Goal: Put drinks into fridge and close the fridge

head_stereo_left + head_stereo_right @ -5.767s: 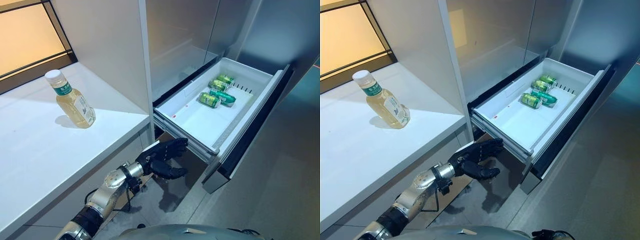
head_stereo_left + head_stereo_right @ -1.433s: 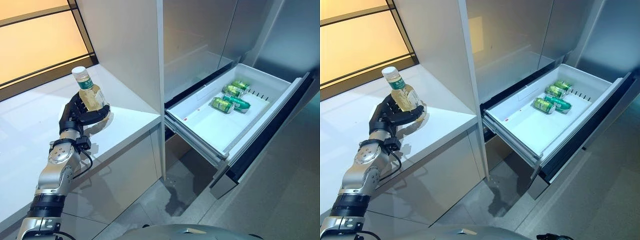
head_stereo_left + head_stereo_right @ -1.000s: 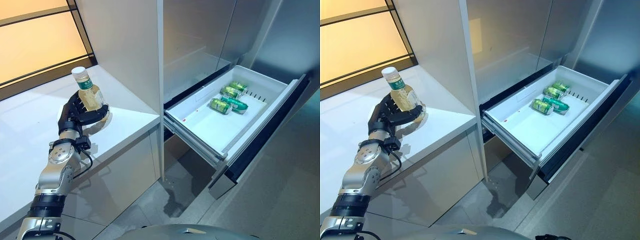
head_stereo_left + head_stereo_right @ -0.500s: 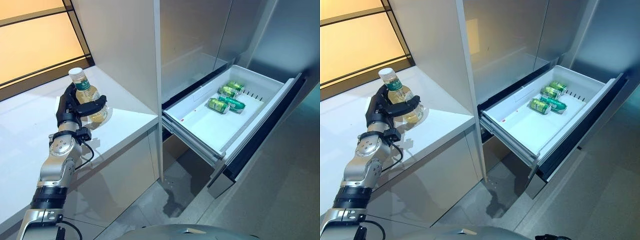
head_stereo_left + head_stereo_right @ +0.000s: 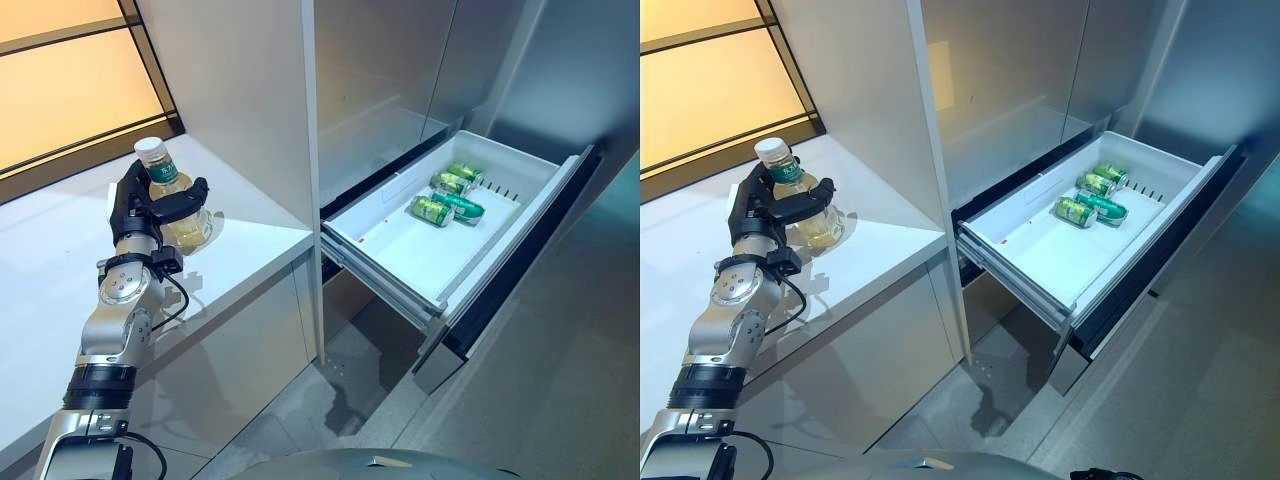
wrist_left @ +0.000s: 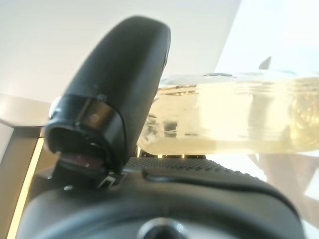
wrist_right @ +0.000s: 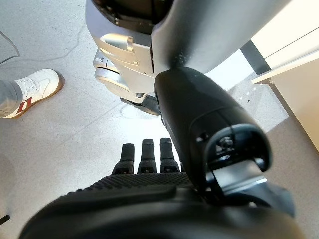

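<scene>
Our left hand (image 5: 140, 212) fingers spread around bottle (image 5: 172, 200) on bench (image 5: 60, 270); right hand (image 7: 164, 199) idle, fingers relaxed. Cans (image 5: 445, 195) already in drawer (image 5: 400, 255); bottle, closing remain.

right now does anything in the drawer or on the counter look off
Nothing is spilled or damaged. The green cans lie on their sides at the far end of the open fridge drawer, not upright. The left hand is open round the upright bottle on the counter.

Both head eyes look down alike on counter (image 5: 60, 290) and open fridge drawer (image 5: 1035, 262); the left wrist camera sits hard against the bottle (image 6: 239, 117); the right wrist camera faces the floor (image 7: 55, 144).
</scene>
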Tool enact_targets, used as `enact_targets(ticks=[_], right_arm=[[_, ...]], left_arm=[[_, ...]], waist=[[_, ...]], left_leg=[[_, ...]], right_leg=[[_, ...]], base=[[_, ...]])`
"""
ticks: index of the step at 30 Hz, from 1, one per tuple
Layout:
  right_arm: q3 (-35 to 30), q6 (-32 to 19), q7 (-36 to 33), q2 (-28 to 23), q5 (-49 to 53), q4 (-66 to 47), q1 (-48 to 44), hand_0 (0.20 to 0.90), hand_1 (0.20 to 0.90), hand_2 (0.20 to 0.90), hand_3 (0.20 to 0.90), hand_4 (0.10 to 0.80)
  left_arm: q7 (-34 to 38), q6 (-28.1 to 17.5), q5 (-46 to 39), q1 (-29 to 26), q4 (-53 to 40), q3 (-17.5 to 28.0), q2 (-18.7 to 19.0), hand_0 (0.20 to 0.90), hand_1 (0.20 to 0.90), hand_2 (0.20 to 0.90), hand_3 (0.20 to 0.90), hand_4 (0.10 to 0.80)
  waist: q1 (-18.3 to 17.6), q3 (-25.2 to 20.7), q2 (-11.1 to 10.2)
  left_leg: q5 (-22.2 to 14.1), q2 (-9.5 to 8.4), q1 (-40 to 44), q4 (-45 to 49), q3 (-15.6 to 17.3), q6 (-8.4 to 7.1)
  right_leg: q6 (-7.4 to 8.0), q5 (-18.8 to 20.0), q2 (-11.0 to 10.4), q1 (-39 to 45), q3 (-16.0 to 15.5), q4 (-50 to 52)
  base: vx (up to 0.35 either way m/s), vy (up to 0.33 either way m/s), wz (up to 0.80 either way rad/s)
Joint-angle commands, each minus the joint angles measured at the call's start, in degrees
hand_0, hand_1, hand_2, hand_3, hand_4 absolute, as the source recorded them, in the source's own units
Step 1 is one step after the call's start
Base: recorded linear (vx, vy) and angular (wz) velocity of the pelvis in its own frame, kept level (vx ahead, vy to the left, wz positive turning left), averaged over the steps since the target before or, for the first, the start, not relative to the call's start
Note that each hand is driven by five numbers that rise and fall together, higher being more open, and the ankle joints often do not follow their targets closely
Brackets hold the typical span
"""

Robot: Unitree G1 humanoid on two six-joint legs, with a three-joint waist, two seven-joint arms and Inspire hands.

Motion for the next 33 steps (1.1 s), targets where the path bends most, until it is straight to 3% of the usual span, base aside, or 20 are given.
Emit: enact_targets(ticks=[1,13,20,25,33], right_arm=[[2.3,0.2,1.9,1.5,0.2,0.5,-1.0,0.9,0.9,0.9,0.9,0.8],[2.3,0.2,2.9,1.3,-0.8,0.5,-1.1,0.9,0.9,0.9,0.9,0.8],[7.0,-3.6,6.5,0.2,-12.8,-1.7,-1.4,0.9,0.9,0.9,0.9,0.8],[14.8,-6.0,11.2,-1.6,-21.2,-11.3,-3.0,0.9,0.9,0.9,0.9,0.8],[19.2,-5.4,12.6,-3.2,-23.8,-23.8,-5.5,0.9,0.9,0.9,0.9,0.8]], left_arm=[[0.4,-8.0,-0.5,-10.4,1.6,1.5,4.4,0.3,0.3,0.3,0.2,0.1],[0.1,-10.7,-0.4,-10.5,1.3,1.6,4.3,0.3,0.3,0.3,0.2,0.1],[-1.0,-10.8,-0.1,-10.5,-1.0,1.6,4.7,0.3,0.3,0.3,0.2,0.1],[-1.6,-11.1,-0.7,-10.8,-3.2,0.0,5.3,0.3,0.3,0.3,0.2,0.1],[-3.2,-13.0,-1.3,-10.8,-7.8,-1.9,4.9,0.3,0.3,0.3,0.2,0.1]], waist=[[-0.7,-1.5,0.0],[-0.7,-1.4,-0.1],[-0.1,-1.4,-0.2],[0.7,-1.4,-0.4],[1.7,-1.5,-0.7]], left_leg=[[-5.0,-4.08,0.6,0.1,1.1,4.03],[-5.0,-4.09,0.6,0.1,1.0,4.0],[-4.9,-4.12,0.4,0.1,0.6,3.88],[-4.6,-4.17,0.2,0.1,-0.1,3.59],[-4.5,-4.37,-0.2,0.1,-0.9,3.5]], right_leg=[[2.88,2.4,0.0,-3.5,3.2,1.4],[2.92,2.5,-0.1,-3.5,3.1,1.4],[2.97,2.7,-0.2,-3.4,2.6,1.0],[2.97,2.7,-0.5,-3.2,2.0,0.8],[3.02,2.7,-0.8,-3.2,1.1,0.8]], base=[[0.0,0.0,0.0],[0.0,0.0,0.0],[0.0,0.0,0.0],[0.0,0.0,0.0],[-0.018,0.005,0.06]])
